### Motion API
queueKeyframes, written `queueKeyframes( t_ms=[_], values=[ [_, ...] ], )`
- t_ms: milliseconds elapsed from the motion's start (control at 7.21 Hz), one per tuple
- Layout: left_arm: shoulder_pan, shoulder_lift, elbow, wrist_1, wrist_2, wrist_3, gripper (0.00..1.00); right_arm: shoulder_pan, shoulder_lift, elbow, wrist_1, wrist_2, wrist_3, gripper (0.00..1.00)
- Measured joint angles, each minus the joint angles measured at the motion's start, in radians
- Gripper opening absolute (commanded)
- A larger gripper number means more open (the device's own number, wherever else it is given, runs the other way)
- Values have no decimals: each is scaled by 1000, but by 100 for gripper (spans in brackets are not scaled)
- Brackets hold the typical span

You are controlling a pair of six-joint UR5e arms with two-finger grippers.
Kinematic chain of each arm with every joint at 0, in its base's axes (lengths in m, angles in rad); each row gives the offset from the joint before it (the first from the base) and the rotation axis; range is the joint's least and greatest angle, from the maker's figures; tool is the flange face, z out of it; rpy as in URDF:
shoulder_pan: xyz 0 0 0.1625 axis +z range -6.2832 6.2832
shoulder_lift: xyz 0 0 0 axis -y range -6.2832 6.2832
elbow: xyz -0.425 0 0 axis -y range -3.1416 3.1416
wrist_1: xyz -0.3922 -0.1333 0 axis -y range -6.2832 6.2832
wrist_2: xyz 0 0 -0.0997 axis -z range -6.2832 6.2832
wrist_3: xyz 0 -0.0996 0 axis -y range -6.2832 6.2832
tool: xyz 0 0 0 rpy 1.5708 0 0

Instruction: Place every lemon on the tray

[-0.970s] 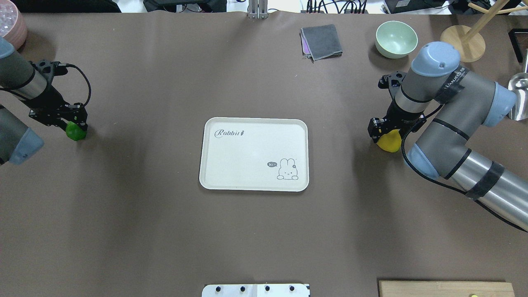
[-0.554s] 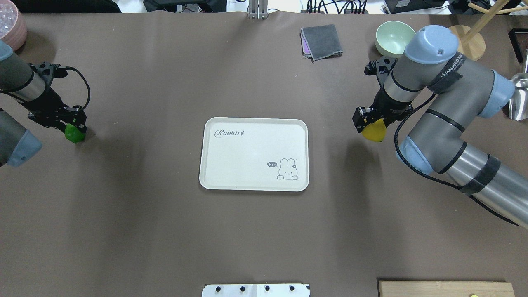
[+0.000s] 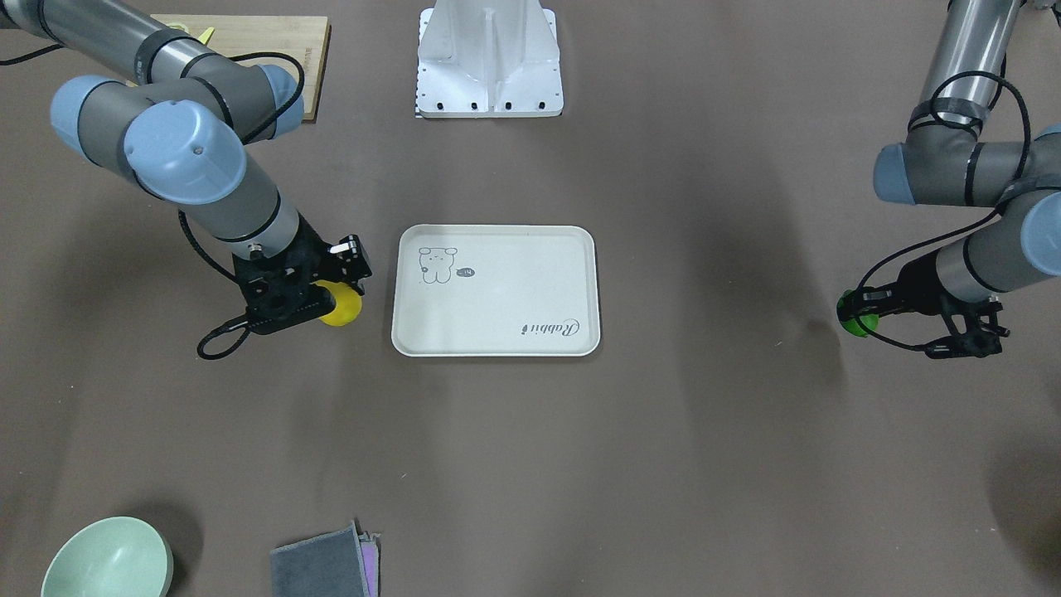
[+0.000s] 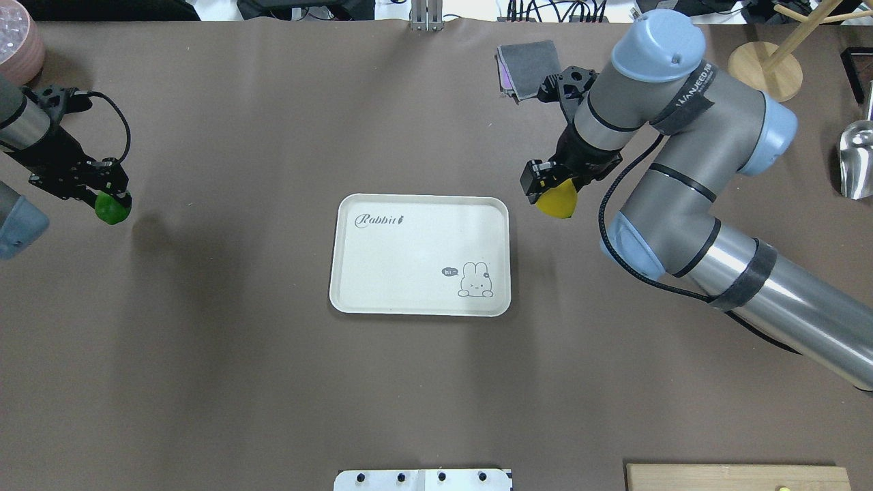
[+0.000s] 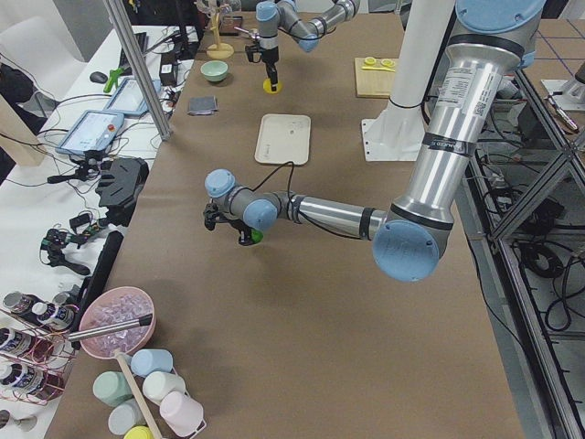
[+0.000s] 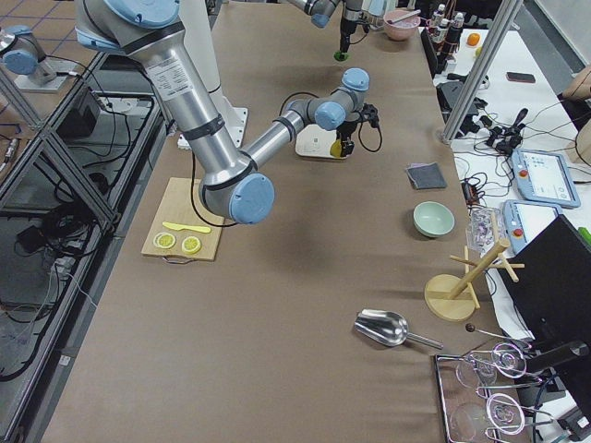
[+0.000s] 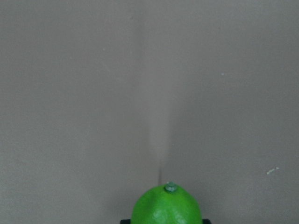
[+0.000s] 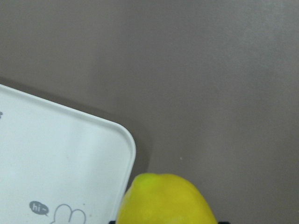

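Observation:
The off-white tray (image 4: 419, 256) with the "Rabbit" script lies empty at the table's middle; it also shows in the front view (image 3: 496, 290). My right gripper (image 4: 554, 194) is shut on the yellow lemon (image 4: 557, 202) and holds it in the air just right of the tray's far right corner. The lemon fills the bottom of the right wrist view (image 8: 166, 199), beside the tray's corner (image 8: 70, 158). My left gripper (image 4: 109, 202) is shut on the green lemon (image 4: 112, 208) far left of the tray, above the table. The green lemon shows in the left wrist view (image 7: 167, 205).
A grey folded cloth (image 4: 524, 63) lies behind my right wrist. A wooden stand (image 4: 764, 71) and a metal scoop (image 4: 856, 160) are at the far right. A pink bowl (image 4: 19, 42) sits far left. A cutting board (image 4: 736, 477) lies at the near right.
My right gripper has carried the yellow lemon left and up, from well right of the tray to its far right corner. My left gripper has lifted the green lemon and drifted slightly left.

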Motion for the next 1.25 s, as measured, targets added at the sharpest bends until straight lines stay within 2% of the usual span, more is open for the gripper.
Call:
queueKeyframes(
  t_ms=[277, 693, 832, 970, 1109, 1248],
  values=[
    [-29, -1, -39, 67, -13, 21, 0, -36, 85, -94, 99, -1, 1, 40],
    [-95, -3, -164, 297, -13, 134, 0, -90, 130, -243, 304, -6, -3, 42],
    [-102, -3, -206, 347, -11, 150, 0, -101, 126, -265, 348, -8, -4, 54],
    [-109, -2, -236, 368, -9, 155, 0, -106, 123, -275, 366, -8, -5, 72],
    [-115, -4, -255, 380, -7, 157, 0, -108, 121, -279, 374, -8, -7, 96],
    [-117, -11, -263, 394, -5, 154, 0, -109, 120, -281, 379, -6, -9, 100]
  ],
)
